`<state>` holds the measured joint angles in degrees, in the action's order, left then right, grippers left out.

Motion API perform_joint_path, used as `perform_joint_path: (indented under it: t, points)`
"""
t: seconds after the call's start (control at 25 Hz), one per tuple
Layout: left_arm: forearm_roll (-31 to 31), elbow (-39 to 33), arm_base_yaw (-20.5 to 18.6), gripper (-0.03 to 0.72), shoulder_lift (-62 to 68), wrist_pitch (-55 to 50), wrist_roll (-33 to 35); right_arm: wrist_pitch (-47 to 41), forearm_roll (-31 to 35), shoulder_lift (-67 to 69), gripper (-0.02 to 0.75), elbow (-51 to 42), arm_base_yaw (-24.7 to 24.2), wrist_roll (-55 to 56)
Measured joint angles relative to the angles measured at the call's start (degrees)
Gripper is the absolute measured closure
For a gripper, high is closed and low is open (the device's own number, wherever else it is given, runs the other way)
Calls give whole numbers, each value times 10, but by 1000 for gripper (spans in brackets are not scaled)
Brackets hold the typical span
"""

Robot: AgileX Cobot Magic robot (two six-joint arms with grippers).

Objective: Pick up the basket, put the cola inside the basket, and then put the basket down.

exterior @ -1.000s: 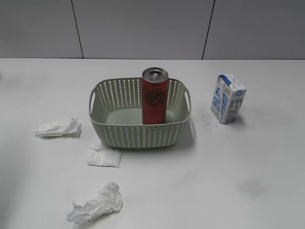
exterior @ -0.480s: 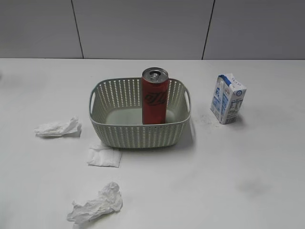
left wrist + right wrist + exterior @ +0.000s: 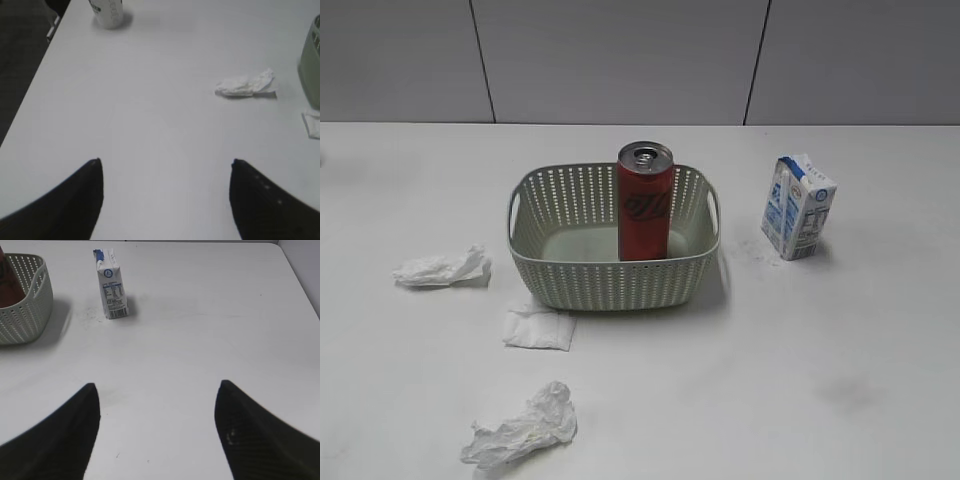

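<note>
With the cola (image 3: 644, 202) standing upright inside the basket (image 3: 612, 270) near the counter's (image 3: 800, 370) far edge and both hands, left (image 3: 166, 200) and right (image 3: 157, 432), spread wide and holding nothing over bare counter, the work looks done. The one risk I see is an arm brushing the light, perforated plastic basket and toppling the tall, slim, smooth metal can.
</note>
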<state>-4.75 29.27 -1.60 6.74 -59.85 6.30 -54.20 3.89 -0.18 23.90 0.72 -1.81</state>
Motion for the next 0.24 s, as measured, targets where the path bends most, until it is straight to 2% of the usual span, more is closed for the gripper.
perform_joint_path:
  t: [0.24]
  points:
    - [-1, 0, 0, 115, -70, -2, 0, 0, 1, 0, 200, 0, 0, 0]
